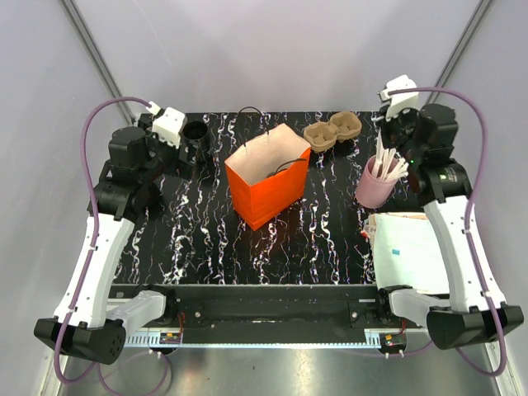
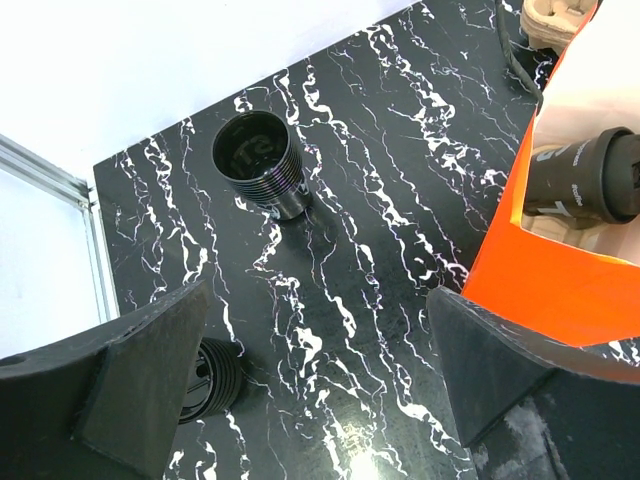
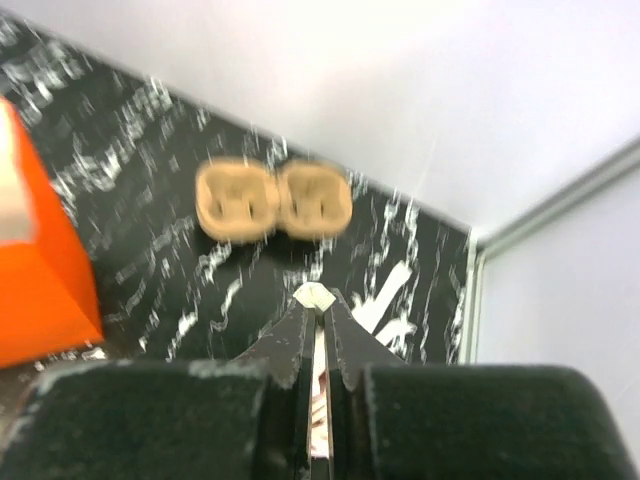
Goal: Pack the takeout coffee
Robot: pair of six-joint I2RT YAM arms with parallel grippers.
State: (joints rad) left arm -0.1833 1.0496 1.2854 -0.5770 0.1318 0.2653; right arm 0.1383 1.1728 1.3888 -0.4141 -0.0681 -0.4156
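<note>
That black cup looks light and crushable, so the gaping left gripper should gently hug its ribbed sides, while the right gripper pinches a white stick.

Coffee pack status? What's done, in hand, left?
Done: one black lidded cup lies inside the orange bag. In hand: right hand shut on a thin white stick; left hand open, empty. Left: an open black cup stands on the table, outside the bag; stick not yet bagged.
</note>
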